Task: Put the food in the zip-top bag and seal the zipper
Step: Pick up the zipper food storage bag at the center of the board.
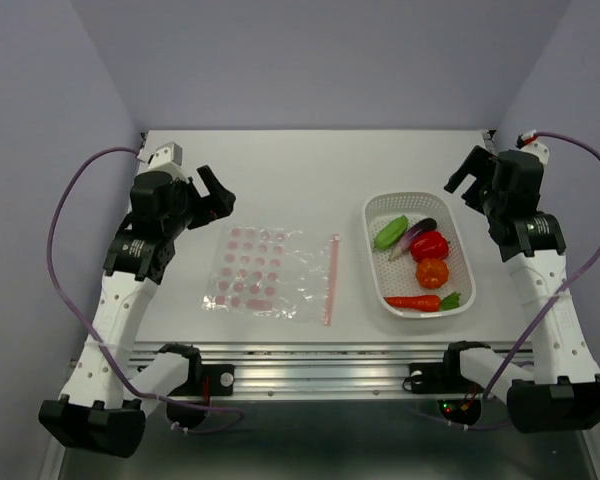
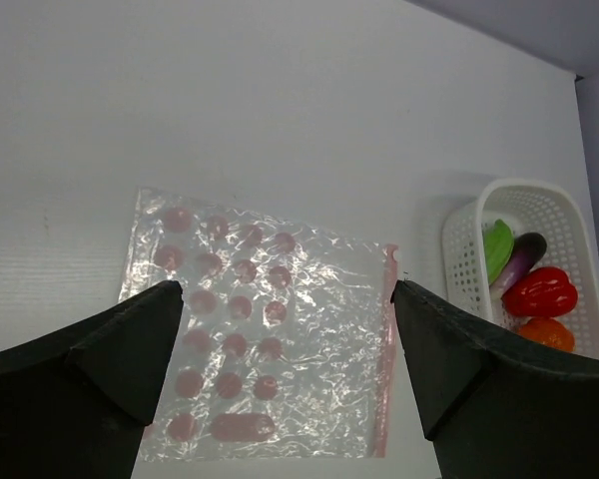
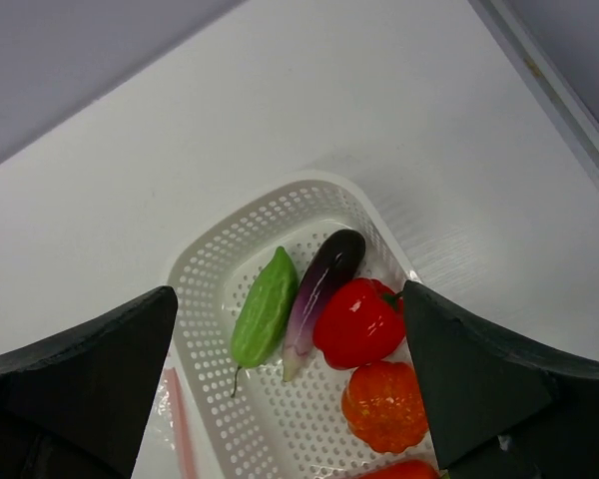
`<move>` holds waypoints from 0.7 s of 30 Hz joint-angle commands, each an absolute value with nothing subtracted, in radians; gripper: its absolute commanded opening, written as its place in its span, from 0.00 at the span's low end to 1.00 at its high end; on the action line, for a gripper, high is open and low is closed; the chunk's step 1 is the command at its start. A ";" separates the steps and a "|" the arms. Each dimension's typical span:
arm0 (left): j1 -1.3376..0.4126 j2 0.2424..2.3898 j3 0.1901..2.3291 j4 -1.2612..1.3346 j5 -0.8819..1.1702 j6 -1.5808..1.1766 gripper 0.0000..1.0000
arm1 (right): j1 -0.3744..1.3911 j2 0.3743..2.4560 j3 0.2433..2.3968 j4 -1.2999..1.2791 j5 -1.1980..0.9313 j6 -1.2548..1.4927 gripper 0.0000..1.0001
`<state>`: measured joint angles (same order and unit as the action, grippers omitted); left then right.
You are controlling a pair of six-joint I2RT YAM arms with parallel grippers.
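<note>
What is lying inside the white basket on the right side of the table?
In the basket lie five toy vegetables: a green pod, a purple eggplant, a red pepper, an orange pumpkin and a carrot. Whether anything lies beneath them cannot be seen.

1. carrot (image 3: 404,469): the right wrist view's bottom edge is cropping it to a red sliver.
2. pumpkin (image 2: 545,333): in the left wrist view, a finger of the left tool (image 2: 288,289) is covering its lower part.
3. white basket (image 3: 205,329): its near end is running off the bottom of the right wrist view, behind the right tool (image 3: 290,291).
4. zip-top bag (image 2: 260,339): its lower-left corner is lying behind the left tool's other finger.
5. zipper (image 1: 331,278): it is showing too small from above to tell whether it is sealed or open.
</note>
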<state>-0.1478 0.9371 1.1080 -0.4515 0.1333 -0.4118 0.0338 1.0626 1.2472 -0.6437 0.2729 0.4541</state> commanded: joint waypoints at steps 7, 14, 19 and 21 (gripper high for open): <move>-0.426 1.090 1.134 -0.408 -0.037 -0.457 0.99 | 0.032 1.020 1.195 -0.555 0.184 0.384 1.00; -0.653 1.307 1.132 -0.380 -0.101 -0.517 0.99 | 0.032 1.071 1.170 -0.557 0.055 0.412 1.00; -0.814 1.531 1.230 -0.403 -0.147 -0.531 0.99 | 0.032 1.091 1.138 -0.555 0.017 0.428 1.00; -0.847 1.604 1.282 -0.417 -0.181 -0.526 0.99 | 0.032 1.095 1.131 -0.555 0.017 0.414 1.00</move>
